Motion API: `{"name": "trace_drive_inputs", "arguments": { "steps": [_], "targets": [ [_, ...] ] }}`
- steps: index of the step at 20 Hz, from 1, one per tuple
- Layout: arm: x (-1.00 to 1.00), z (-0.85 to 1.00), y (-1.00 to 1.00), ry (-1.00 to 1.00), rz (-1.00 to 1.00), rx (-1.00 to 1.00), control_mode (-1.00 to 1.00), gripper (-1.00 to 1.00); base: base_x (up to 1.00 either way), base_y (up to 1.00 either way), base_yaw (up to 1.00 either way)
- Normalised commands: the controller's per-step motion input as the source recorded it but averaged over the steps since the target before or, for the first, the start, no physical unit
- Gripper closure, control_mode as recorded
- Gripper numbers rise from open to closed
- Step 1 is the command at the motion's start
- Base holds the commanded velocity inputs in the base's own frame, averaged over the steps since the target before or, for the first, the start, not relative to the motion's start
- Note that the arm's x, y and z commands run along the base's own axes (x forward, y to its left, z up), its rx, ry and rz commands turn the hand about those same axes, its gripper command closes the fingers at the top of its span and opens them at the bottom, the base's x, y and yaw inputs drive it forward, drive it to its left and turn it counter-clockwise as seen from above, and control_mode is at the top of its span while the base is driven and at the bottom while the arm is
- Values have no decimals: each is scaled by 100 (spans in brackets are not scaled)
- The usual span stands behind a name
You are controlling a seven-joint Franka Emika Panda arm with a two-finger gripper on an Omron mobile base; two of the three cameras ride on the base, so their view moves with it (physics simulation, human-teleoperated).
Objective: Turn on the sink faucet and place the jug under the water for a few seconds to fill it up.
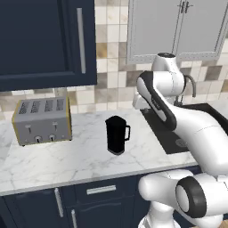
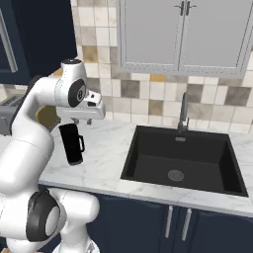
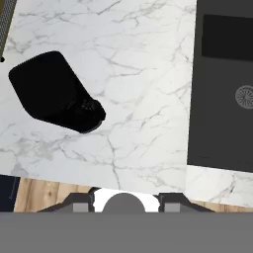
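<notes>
Left base view: matte black cylindrical jug (image 1: 117,135) with loop handle, upright at frame centre on the white marble counter (image 1: 67,156), nothing touching it. Silver four-slot toaster (image 1: 42,120) at left, well apart. Rectangular black sink (image 2: 183,160) with round metal drain (image 2: 176,175) at centre-right of the right base view; slim grey gooseneck faucet (image 2: 183,113) behind it against the tiled wall (no stream visible). Gripper (image 2: 89,117) high above the counter, near the jug's top in that view; holds nothing; whether its fingers stand apart cannot be told.
</notes>
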Motion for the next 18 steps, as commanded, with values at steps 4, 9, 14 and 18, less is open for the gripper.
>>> {"name": "trace_drive_inputs", "arguments": {
  "steps": [4,9,14,18],
  "targets": [
    [0,0,0,0,0,0,100,-100,0,0,0],
    [0,0,0,0,0,0,100,-100,1,-56,0],
    [0,0,0,0,0,0,100,-100,4,-89,0],
    [0,0,0,0,0,0,100,-100,7,-71,0]
  ]
}}
